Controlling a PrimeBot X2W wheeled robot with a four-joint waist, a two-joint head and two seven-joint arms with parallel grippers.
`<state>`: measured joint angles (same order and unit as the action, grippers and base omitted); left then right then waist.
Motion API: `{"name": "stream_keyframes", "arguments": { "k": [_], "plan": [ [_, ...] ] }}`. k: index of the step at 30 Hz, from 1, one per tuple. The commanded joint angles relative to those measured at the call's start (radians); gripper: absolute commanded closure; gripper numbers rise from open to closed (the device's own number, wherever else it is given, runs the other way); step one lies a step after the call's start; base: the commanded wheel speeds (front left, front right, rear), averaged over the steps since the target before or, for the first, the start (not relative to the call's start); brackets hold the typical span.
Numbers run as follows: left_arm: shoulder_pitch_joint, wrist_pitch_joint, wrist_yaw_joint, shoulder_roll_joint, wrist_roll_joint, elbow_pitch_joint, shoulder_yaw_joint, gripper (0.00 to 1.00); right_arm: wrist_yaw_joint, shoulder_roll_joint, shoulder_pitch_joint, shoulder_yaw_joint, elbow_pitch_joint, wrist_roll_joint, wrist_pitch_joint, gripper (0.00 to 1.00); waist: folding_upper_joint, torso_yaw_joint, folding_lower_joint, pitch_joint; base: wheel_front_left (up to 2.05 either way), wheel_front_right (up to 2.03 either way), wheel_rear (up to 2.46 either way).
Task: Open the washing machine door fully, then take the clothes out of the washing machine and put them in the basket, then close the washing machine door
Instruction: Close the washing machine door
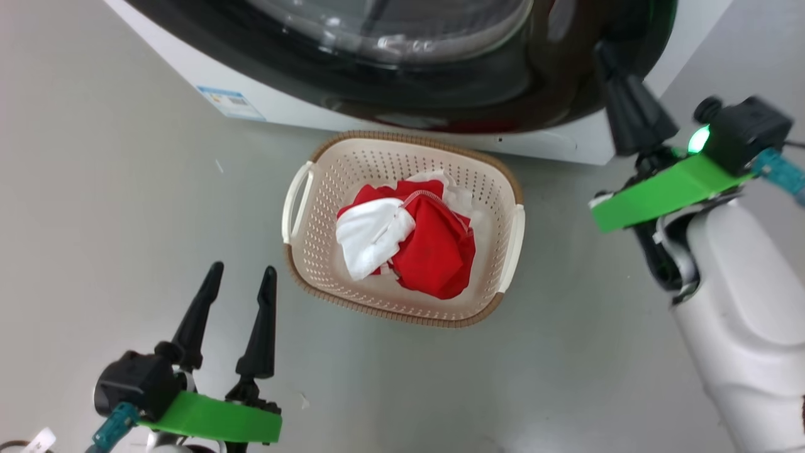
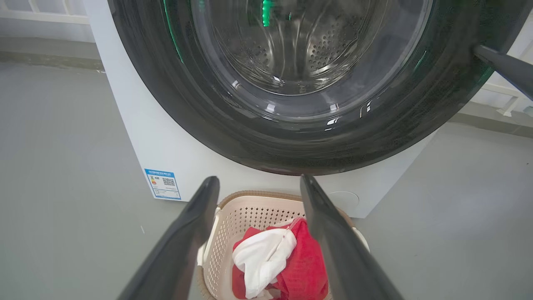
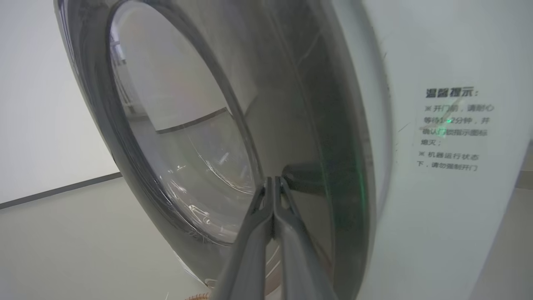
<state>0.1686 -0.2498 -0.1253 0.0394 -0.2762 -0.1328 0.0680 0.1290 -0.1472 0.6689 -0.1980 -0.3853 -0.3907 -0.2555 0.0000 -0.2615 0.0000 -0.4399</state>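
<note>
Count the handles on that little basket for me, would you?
2. In the head view, one white handle is on the left side of the basket, and the other handle is on its right side. Both show plainly; none seems hidden.

Basket (image 1: 377, 170) mouth open from above; clothes (image 1: 434, 251) heaped mid-basket. 12 o'clock: washing machine door (image 1: 478, 107) close behind far rim, blocks. 9 o'clock: bare floor (image 1: 126, 189), wide passage. 2 o'clock: right pincer (image 3: 272, 181), fingers pressed together, tips at door.
</note>
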Motion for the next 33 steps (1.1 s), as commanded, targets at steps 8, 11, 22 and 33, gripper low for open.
{"name": "stream_keyframes", "arguments": {
  "k": [8,11,22,33],
  "plan": [
    [0.042,-0.012,-0.005,0.011,-0.025,0.038,-0.029,0.0,0.002,-0.001,0.084,0.068,0.043,0.008,-0.006,1.0,0.0,-0.021,0.0,-0.067,0.0,0.0,0.0],
    [0.048,-0.012,-0.005,0.011,-0.028,0.039,-0.029,0.0,0.002,-0.003,0.095,0.081,0.043,0.009,-0.006,1.0,0.0,-0.023,0.0,-0.073,0.0,0.0,0.0],
    [0.044,-0.012,-0.005,0.011,-0.022,0.029,-0.038,0.0,0.002,0.003,0.068,0.079,0.045,0.011,-0.006,1.0,0.0,-0.015,0.0,-0.048,0.0,0.0,0.0],
    [0.008,-0.012,-0.005,0.011,0.007,0.0,-0.054,0.0,0.002,0.009,-0.091,0.032,0.023,0.002,-0.006,0.0,0.0,0.021,0.0,0.048,0.0,0.0,0.0]
  ]
}}
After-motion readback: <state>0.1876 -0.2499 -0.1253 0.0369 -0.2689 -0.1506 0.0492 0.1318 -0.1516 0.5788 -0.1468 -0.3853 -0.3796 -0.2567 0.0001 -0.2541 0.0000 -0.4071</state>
